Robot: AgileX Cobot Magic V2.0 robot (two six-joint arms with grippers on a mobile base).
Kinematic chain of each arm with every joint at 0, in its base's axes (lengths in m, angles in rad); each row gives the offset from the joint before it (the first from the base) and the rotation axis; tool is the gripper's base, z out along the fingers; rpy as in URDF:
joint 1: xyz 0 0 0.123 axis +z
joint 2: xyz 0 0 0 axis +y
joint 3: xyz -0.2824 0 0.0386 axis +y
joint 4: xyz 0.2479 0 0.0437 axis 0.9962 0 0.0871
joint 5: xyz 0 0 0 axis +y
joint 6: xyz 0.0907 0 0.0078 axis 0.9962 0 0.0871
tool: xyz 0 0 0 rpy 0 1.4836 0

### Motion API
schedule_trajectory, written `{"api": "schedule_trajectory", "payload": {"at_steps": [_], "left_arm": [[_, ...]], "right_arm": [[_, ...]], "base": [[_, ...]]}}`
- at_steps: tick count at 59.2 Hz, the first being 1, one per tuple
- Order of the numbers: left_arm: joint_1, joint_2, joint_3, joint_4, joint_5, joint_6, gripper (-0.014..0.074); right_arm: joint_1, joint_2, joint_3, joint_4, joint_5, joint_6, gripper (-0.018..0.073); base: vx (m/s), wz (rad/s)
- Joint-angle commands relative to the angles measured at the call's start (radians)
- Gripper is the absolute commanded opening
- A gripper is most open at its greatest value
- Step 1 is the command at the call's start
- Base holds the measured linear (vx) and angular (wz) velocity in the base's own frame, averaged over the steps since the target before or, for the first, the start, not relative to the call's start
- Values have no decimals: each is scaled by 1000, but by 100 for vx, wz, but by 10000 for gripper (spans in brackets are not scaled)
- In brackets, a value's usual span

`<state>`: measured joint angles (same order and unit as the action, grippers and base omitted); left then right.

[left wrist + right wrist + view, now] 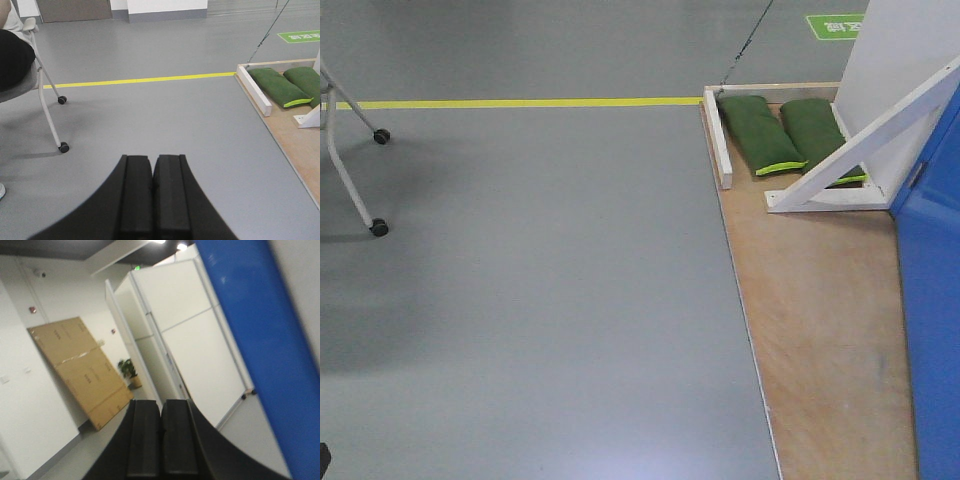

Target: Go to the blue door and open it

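The blue door fills the right edge of the front view, standing on a wooden base board; its handle is out of view. In the right wrist view the blue door runs as a slanted blue band on the right, beside my right gripper, which is shut with nothing between its black fingers. My left gripper is also shut and empty, hovering over grey floor to the left of the board. Only a black tip of my left gripper shows in the front view, at the bottom left edge.
A white slanted brace and two green sandbags sit at the board's far end inside a white frame. A wheeled chair stands at the left. A yellow floor line crosses ahead. White partitions and a cardboard sheet stand beyond.
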<state>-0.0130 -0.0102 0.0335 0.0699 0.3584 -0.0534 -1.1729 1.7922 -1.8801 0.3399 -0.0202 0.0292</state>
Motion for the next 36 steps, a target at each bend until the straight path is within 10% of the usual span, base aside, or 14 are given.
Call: {"api": "schedule_trajectory", "payload": {"at_steps": [1,36], "left_arm": [[0,-18,-31,-2,-81,-4,71],[0,-18,-31,-2,-81,-4,71]], "right_arm": [[49,-84,-37,-18,-25,-8,-4],[231,-111,-37,1,143,-8,-4]], "base": [[0,0],[0,0]]}}
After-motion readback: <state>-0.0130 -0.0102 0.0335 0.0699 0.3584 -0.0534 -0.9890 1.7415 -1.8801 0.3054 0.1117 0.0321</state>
